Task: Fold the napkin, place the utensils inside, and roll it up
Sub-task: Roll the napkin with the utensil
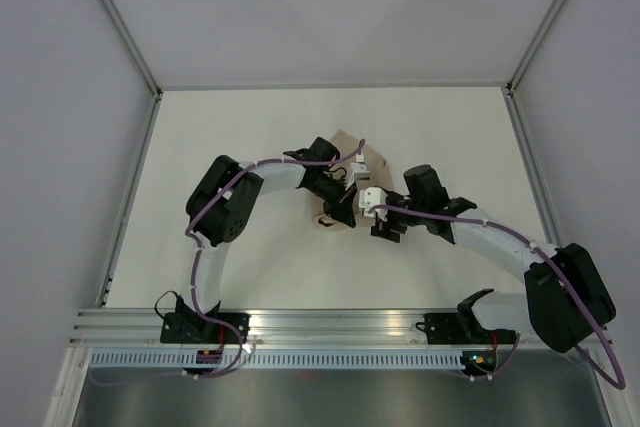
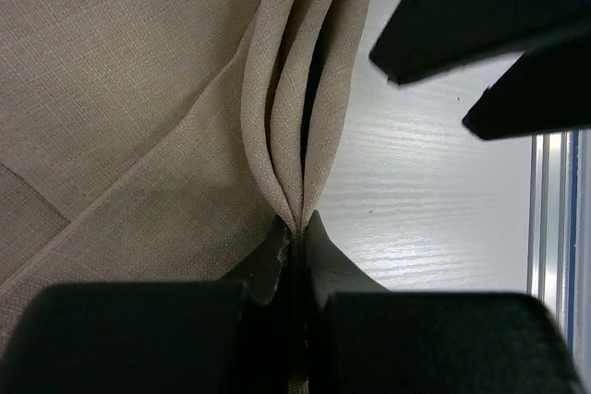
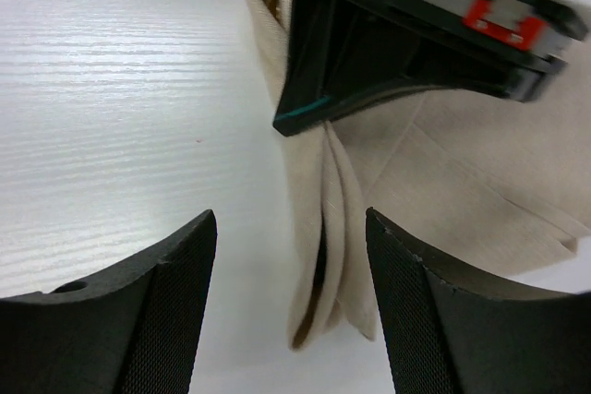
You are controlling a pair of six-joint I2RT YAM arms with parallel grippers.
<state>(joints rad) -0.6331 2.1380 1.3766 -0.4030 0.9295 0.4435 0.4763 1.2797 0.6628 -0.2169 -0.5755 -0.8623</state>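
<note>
The beige napkin point(image 2: 138, 89) lies bunched on the white table, with a raised ridge of folded layers along its edge point(image 3: 337, 219). My left gripper point(image 2: 297, 228) is shut on the near end of that ridge, pinching several layers. My right gripper point(image 3: 291, 219) stands open over the table, its fingers point(image 3: 175, 274) straddling the ridge's free end without touching it. In the top view both grippers, left point(image 1: 340, 209) and right point(image 1: 385, 227), meet over the napkin point(image 1: 343, 139) at mid-table and cover most of it. The utensils are hidden.
Bare white table point(image 1: 250, 147) surrounds the napkin, with grey walls on three sides. A metal rail point(image 1: 330, 322) carrying the arm bases runs along the near edge. The right gripper's black fingers point(image 2: 480, 16) hang close above the left gripper's view.
</note>
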